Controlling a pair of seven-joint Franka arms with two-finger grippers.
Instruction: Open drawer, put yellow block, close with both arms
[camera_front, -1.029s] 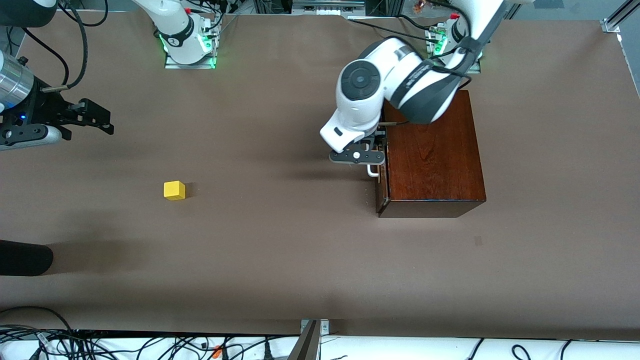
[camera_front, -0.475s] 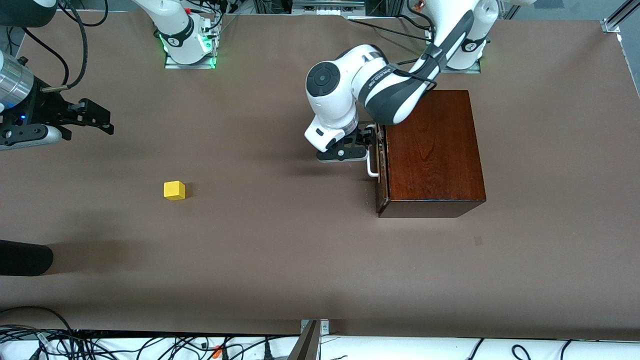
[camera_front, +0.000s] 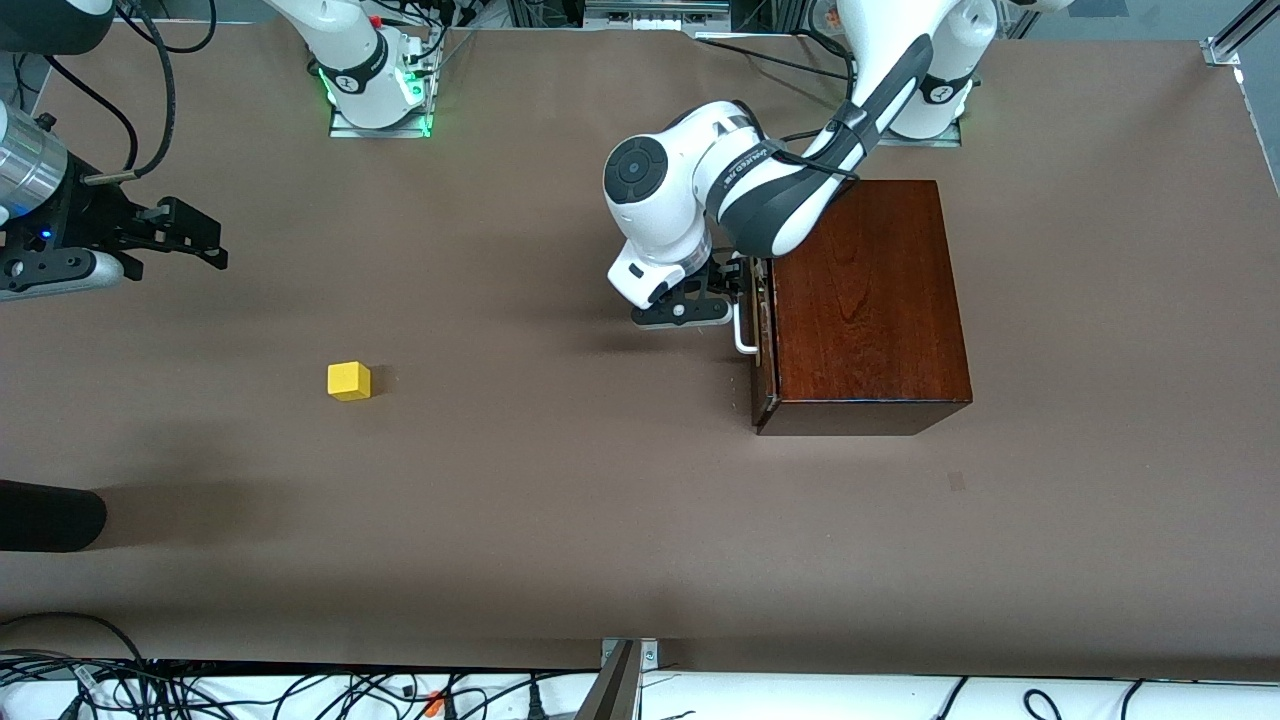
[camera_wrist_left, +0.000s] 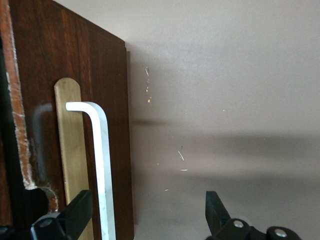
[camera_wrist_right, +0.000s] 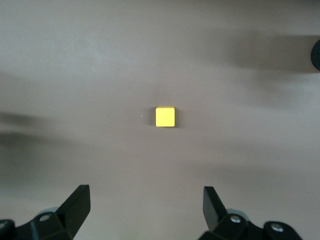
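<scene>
My left gripper (camera_front: 728, 300) is straddling the closed drawer's (camera_front: 764, 340) white handle (camera_front: 742, 338) with fingers wide, gripping nothing, needing to clamp and pull, while my right gripper (camera_front: 205, 245) is waiting open above the yellow block (camera_front: 349, 381) lying well apart.

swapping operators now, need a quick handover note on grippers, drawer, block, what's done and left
Left gripper: open, at the drawer's white handle, handle between its fingers, not yet clamped.
Right gripper: open, waiting up over the table at the right arm's end, yellow block in its view.
Drawer shut or nearly so. Block on the table, untouched.
Done: nothing.
Left: grip handle, pull open, place block, close.
</scene>
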